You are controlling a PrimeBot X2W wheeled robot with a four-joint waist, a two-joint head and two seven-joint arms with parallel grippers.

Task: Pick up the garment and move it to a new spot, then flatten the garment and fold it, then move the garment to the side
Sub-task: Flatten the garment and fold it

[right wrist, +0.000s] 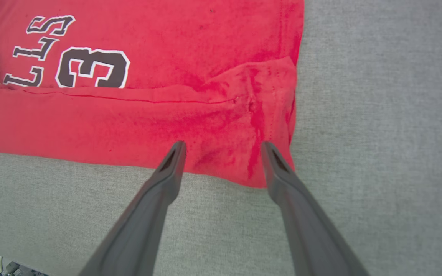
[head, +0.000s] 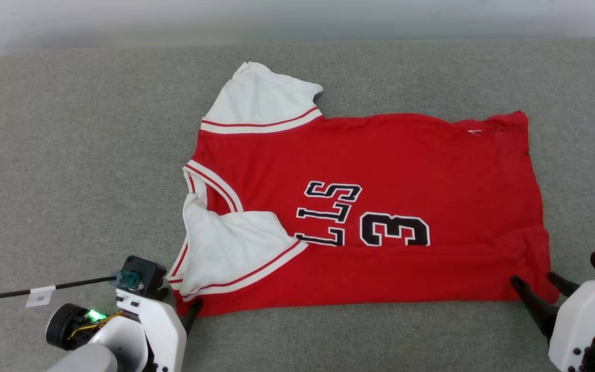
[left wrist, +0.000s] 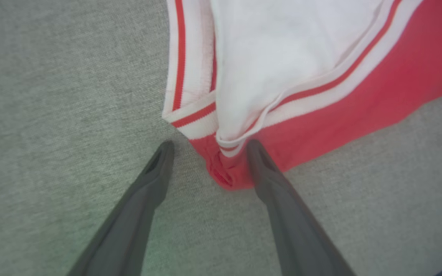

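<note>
Left end effector [left wrist: 209, 147] open, fingers either side of the jersey [head: 380, 155] corner at 7 o'clock; right end effector [right wrist: 223, 147] open over the hem corner at 5 o'clock. Jersey lies flat on grey cushion [head: 70, 155], near edge folded over. Fold step, probably; next: pinch both corners, lift evenly.

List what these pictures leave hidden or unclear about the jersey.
Head view: the garment has its lettering partly covered by its own folded near edge.
Left wrist view: blur hides whether the left gripper touches cloth.
Right wrist view: the frame's left edge cuts the garment off.
</note>
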